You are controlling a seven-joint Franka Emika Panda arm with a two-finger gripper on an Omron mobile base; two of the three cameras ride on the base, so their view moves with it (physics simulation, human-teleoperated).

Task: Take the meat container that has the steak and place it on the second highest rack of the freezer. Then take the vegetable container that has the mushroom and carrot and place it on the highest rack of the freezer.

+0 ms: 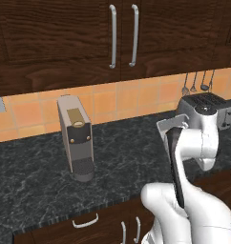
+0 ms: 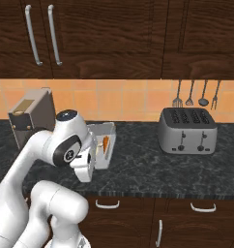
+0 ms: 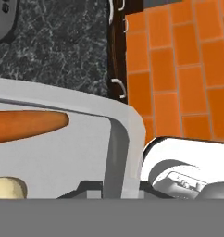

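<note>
The vegetable container (image 2: 108, 133) is a shallow light-grey tray, lifted off the counter and held about level in front of the arm. My gripper (image 2: 91, 160) is shut on its rim. In the left base view the tray (image 1: 171, 125) shows behind my wrist. The hand view has the tray wall (image 3: 117, 152) close up, pinched at the bottom by my gripper (image 3: 115, 190). Inside it lie the orange carrot (image 3: 26, 125) and the pale mushroom (image 3: 7, 187). The carrot (image 2: 105, 143) also shows from the right. The meat container, the steak and the freezer are out of view.
A coffee machine (image 1: 75, 138) stands on the dark stone counter (image 1: 31, 176) at the left. A silver toaster (image 2: 187, 130) stands at the right, with utensils (image 2: 196, 94) hanging above it. Dark wood cabinets (image 1: 65, 33) hang overhead. An orange tiled floor (image 3: 178, 69) lies below.
</note>
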